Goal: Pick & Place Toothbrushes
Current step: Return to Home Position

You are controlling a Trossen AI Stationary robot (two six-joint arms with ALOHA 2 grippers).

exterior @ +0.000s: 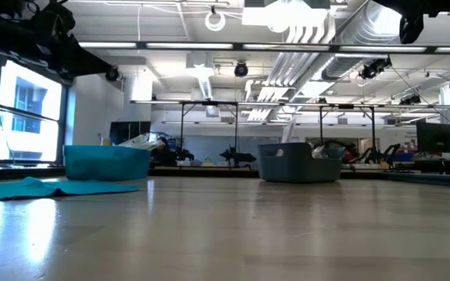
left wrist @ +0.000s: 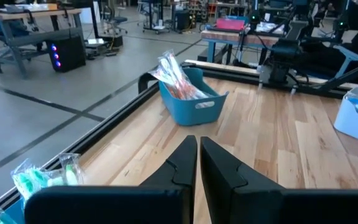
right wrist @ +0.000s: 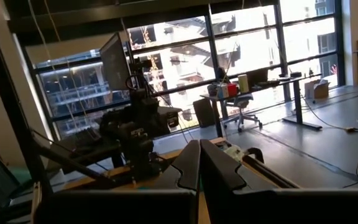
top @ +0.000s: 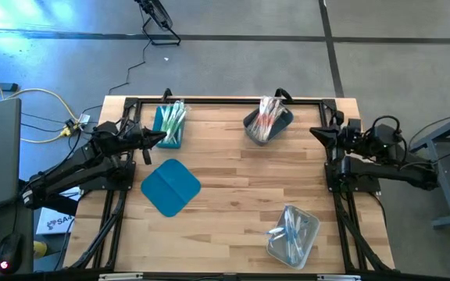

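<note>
The toothbrushes lie sorted in three bins. Green ones (top: pixel 173 119) fill the teal bin (top: pixel 168 127) at the far left; pink-orange ones (top: pixel 267 117) stand in the grey bin (top: pixel 268 125) at the far middle; blue ones (top: pixel 290 231) rest in the clear bin (top: pixel 293 235) at the near right. My left gripper (top: pixel 161 139) hovers shut by the teal bin's near side. My right gripper (top: pixel 315 131) is shut at the table's right edge, raised and away from every bin.
A flat teal lid (top: pixel 170 187) lies on the wood at the left, near my left arm. The table's black frame rail (top: pixel 225 100) runs along the far edge. Bare wood (top: pixel 241 195) spreads between the bins.
</note>
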